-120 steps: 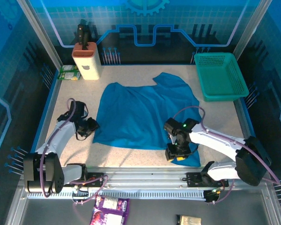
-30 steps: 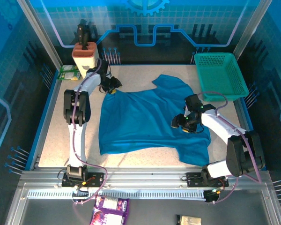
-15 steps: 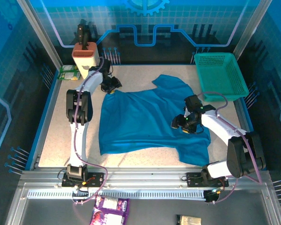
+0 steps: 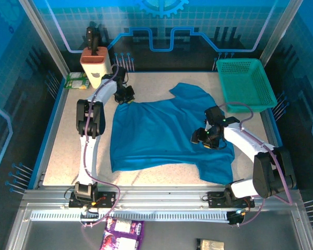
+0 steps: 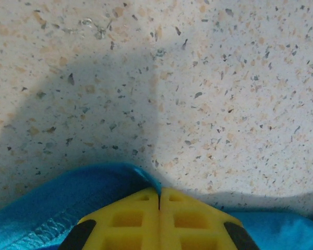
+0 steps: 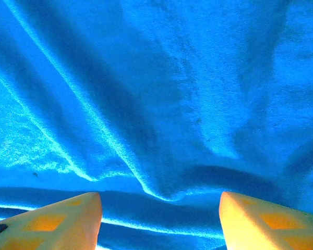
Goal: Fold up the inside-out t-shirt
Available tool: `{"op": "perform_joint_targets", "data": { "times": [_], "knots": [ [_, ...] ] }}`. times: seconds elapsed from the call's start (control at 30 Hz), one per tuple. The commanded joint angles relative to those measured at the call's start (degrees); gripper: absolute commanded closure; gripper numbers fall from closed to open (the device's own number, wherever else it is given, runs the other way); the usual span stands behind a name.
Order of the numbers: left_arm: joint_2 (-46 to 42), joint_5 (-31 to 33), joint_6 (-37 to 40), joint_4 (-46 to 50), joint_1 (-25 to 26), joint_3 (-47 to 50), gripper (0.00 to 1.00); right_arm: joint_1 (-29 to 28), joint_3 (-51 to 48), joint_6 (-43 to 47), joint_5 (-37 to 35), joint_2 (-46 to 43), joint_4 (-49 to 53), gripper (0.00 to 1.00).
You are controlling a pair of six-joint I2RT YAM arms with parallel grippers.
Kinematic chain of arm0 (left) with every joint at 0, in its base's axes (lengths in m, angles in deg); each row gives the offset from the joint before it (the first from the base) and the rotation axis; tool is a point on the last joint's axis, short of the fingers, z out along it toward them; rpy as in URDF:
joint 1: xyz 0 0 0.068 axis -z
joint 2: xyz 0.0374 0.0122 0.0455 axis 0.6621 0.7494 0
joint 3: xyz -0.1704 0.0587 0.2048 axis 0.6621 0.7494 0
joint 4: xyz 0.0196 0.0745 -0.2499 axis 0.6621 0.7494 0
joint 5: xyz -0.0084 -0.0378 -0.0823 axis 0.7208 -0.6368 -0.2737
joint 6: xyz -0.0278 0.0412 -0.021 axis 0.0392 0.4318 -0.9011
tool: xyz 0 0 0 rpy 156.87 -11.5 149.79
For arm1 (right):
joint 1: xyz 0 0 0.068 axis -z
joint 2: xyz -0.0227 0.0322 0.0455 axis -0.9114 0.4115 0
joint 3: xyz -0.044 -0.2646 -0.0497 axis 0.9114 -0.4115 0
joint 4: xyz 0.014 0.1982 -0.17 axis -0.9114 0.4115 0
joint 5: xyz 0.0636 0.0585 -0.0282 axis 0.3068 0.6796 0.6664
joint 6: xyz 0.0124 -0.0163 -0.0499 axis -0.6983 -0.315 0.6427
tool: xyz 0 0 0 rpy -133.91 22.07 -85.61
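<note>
On the speckled tabletop (image 4: 68,140), the inside-out t-shirt (image 4: 156,130) lies spread out in the middle. Folding it cleanly likely needs a second firm corner grip before any lift. The left arm stretches far out, with the left tool (image 4: 126,96) clamped on the shirt's far-left corner. The right tool (image 4: 206,138) is wide open over its right side.

Blue t-shirt (image 4: 161,135) flat, mid-table
</note>
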Motion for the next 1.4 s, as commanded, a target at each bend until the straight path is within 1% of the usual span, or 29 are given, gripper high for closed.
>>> {"op": "perform_joint_targets", "data": {
  "times": [0.0,0.13,0.2,0.33,0.43,0.53,0.67,0.77,0.9,1.03,1.07,1.13,1.2,1.37],
  "knots": [
    [-7.28,1.48,1.34,-0.22,0.42,0.03,1.0,-0.74,-0.57,0.01,-1.48,-1.07,0.68,0.38],
    [-11.24,5.0,4.11,2.72,0.35,-0.7,1.0,0.13,-1.28,0.84,-3.07,0.29,-0.29,0.37],
    [-12.15,7.15,5.75,4.27,0.14,-0.72,1.0,1.78,-1.37,1.42,-3.74,1.62,-0.87,0.37],
    [-11.89,8.88,8.25,6.59,-0.61,-0.85,1.0,5.48,0.47,3.83,-2.37,3.52,-1.89,0.36],
    [-11.16,10.08,10.16,8.42,-1.1,-0.68,1.0,8.28,4.45,6.28,-0.85,4.47,-4.29,0.32],
    [-11.35,11.57,11.31,8.64,-1.41,1.0,1.0,11.23,9.69,9.76,-0.69,8.45,-4.41,0.29],
    [-12.53,11.26,11.53,7.72,-1.94,3.36,1.0,15.22,15.81,13.99,-1.95,16.01,-3.52,0.29],
    [-12.99,11.08,11.63,7.7,-2.11,3.54,1.0,16.56,18.55,16.3,-1.04,21.29,-3.52,0.28],
    [-13.43,11.3,12.56,8.93,-2.5,2.86,1.0,17.53,19.81,17.45,-0.3,26.97,-3.97,0.26],
    [-14.66,12.06,13.83,10.03,-4.24,2.89,1.0,19.51,18.68,16.91,-1.24,29.21,-4.54,0.26],
    [-14.74,12.25,14.21,10.27,-4.96,2.72,1.0,20.34,18.5,16.69,-1.04,29.22,-4.36,0.27],
    [-13.79,12.33,14.84,11.11,-6.49,1.63,1.0,21.82,18.24,15.9,-1.34,28.83,-4.27,0.26],
    [-10.59,12.69,15.63,13.92,-8.05,-1.98,1.0,22.77,18.47,15.84,-1.26,28.6,-3.82,0.27],
    [-1.14,14.19,17.48,19.46,-9.01,-11.73,1.0,22.93,19.37,16.11,-0.88,29.07,-3.11,0.27]
  ]
}}
